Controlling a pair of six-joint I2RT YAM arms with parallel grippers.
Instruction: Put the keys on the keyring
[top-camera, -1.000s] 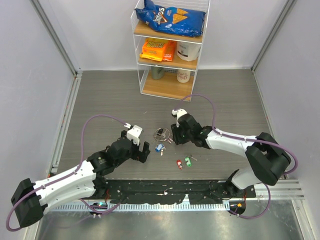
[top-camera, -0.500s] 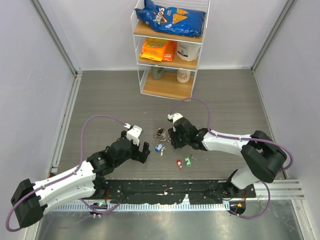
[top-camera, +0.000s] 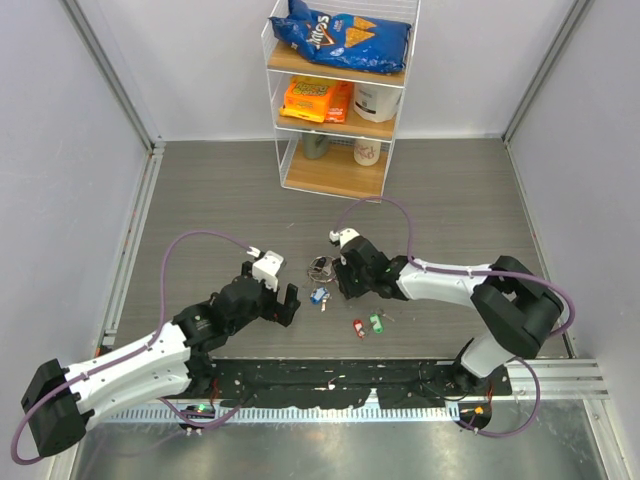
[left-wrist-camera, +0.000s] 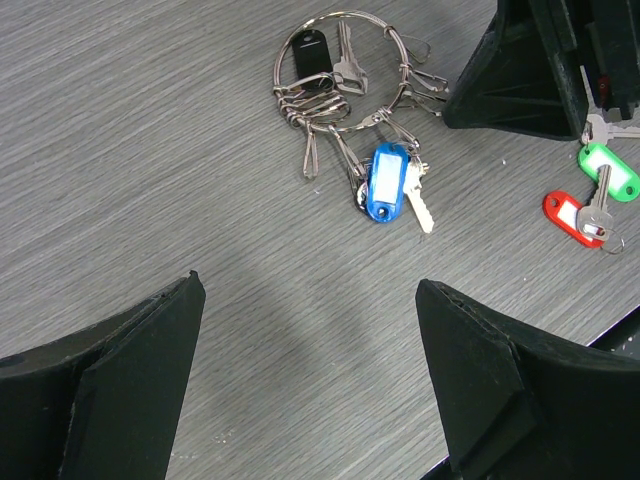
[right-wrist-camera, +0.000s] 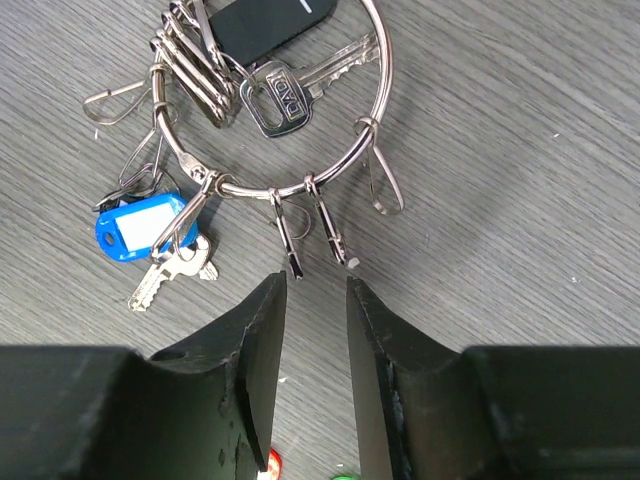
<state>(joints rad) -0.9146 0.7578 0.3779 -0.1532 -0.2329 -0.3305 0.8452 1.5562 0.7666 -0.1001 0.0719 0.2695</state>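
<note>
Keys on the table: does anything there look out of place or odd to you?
Nothing looks damaged or spilled. The only thing that stands out is that the red key and green key lie loose, side by side, apart from the keyring, while the blue key appears already clipped to it.

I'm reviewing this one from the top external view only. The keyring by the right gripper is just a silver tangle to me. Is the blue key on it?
Observer: It appears so. In the right wrist view the blue-tagged key is clipped onto the keyring.
Operator: And the red and green ones?
Observer: The left wrist view shows the red key and green key lying loose on the table, apart from the keyring.
Operator: Is the right gripper holding anything?
Observer: No. The right gripper has a narrow gap between its jaws with nothing in it, just short of two hanging clips.
</note>
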